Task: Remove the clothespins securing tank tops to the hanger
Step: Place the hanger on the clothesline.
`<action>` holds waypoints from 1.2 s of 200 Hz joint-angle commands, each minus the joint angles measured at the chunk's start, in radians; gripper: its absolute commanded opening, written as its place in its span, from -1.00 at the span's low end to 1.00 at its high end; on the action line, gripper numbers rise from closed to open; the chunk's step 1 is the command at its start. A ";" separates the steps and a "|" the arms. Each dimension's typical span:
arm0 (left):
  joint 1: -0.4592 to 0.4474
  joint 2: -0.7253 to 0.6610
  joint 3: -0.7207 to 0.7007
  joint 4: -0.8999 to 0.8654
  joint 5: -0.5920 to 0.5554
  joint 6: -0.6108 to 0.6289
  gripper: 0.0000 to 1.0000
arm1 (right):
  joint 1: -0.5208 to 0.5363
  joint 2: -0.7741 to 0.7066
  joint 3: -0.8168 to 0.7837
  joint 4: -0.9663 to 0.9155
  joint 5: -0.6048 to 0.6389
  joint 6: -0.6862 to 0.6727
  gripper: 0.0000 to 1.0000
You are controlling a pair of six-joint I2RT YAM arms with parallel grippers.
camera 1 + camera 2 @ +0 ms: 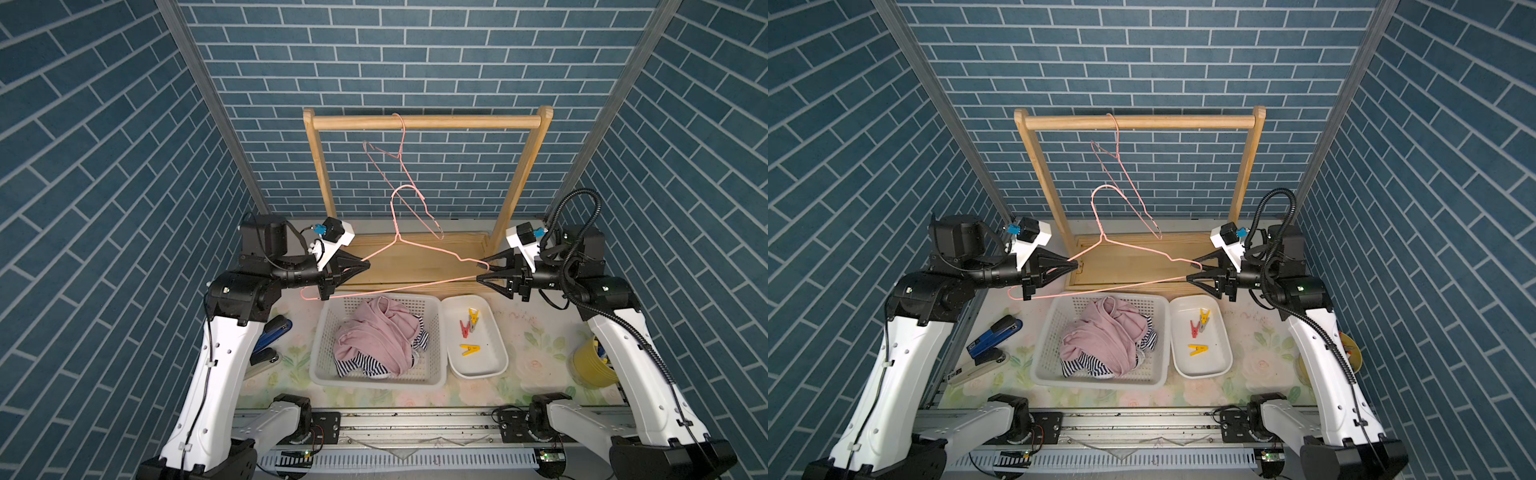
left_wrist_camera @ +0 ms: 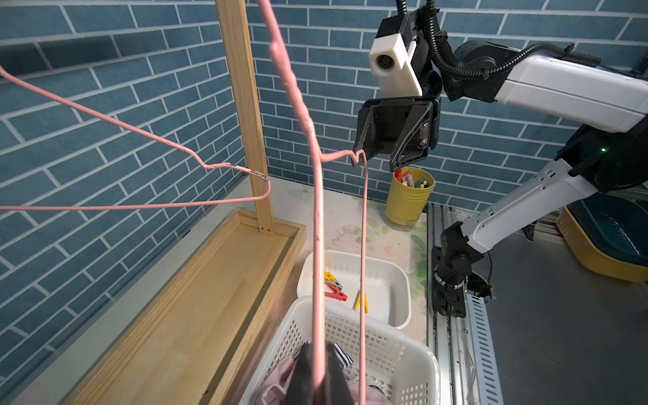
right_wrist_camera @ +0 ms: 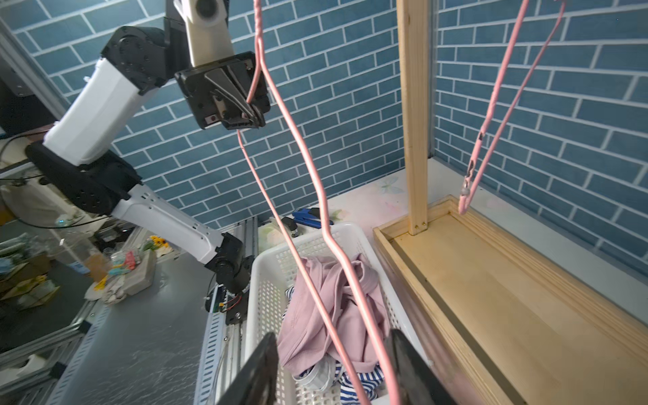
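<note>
A pink wire hanger [image 1: 397, 237] hangs bare between my two arms, above the basket. My left gripper [image 1: 368, 264] is shut on its upper wire near one end, which the left wrist view shows pinched between my fingers [image 2: 318, 371]. My right gripper [image 1: 479, 270] is open, and the hanger's other end lies between its spread fingers [image 3: 333, 368]. The plain pink tank top [image 1: 374, 332] lies crumpled over the striped tank top [image 1: 357, 368] in the white basket [image 1: 320, 332]. The clothespins lie in the white tray [image 1: 494, 361]: a red one [image 1: 464, 328], a grey one [image 1: 471, 322] and two yellow ones [image 1: 473, 312] [image 1: 470, 350].
A second bare pink hanger [image 1: 401, 141] hangs from the wooden rail [image 1: 457, 121] at the back, over the rack's wooden base. A blue stapler [image 1: 272, 332] lies left of the basket. A yellow cup [image 1: 590, 365] stands at the right, beside my right arm.
</note>
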 commanded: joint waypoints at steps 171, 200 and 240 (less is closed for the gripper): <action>0.004 -0.334 -0.070 0.283 -0.988 -0.487 -1.00 | -0.001 -0.186 -0.103 0.265 0.406 0.270 0.61; 0.004 -0.283 -0.027 0.220 -1.004 -0.510 -1.00 | 0.004 -0.199 -0.113 0.268 0.463 0.284 0.64; 0.004 -0.240 -0.014 0.210 -1.020 -0.526 -1.00 | 0.008 -0.211 -0.124 0.266 0.486 0.286 0.64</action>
